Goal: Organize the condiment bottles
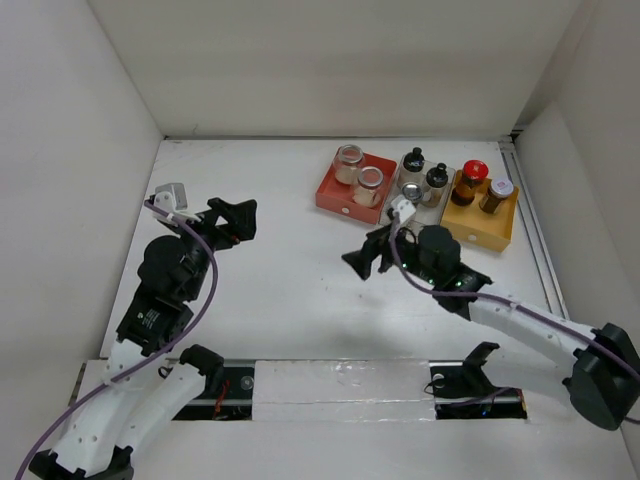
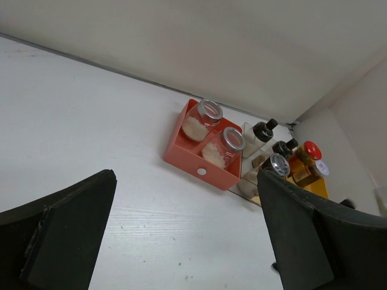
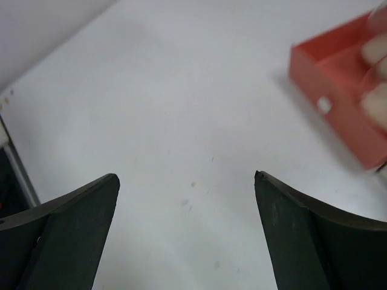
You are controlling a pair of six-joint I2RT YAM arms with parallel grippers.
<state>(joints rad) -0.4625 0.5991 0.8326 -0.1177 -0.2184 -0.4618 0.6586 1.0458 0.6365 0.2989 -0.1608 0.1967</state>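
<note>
Seven condiment bottles (image 1: pixel 436 180) stand in three square trays set side by side at the far right of the table (image 1: pixel 280 300).

- Red tray (image 1: pixel 340 200), leftmost: two silver-lidded jars (image 1: pixel 348 163), clear glass with pale contents, upright, set diagonally and close together.
- Clear tray (image 1: pixel 428 203), middle: two black-capped bottles (image 1: pixel 413 162) and one small silver-lidded jar (image 1: pixel 410 192) at the near left corner.
- Yellow tray (image 1: pixel 478 228), rightmost: a dark bottle with red lid (image 1: pixel 471 180) and, just beside it on the right, a brown bottle with pale lid (image 1: pixel 497 193).

The left tool (image 1: pixel 243 222) is over the left part of the table, well apart from the trays. Its jaws are spread wide with nothing between them. Its wrist view looks across at all three trays.

The right tool (image 1: pixel 358 255) is near the front of the red tray, pointing left. Its jaws are likewise spread and empty. Its wrist view shows bare table, with a corner of the red tray blurred at the upper right.
</note>
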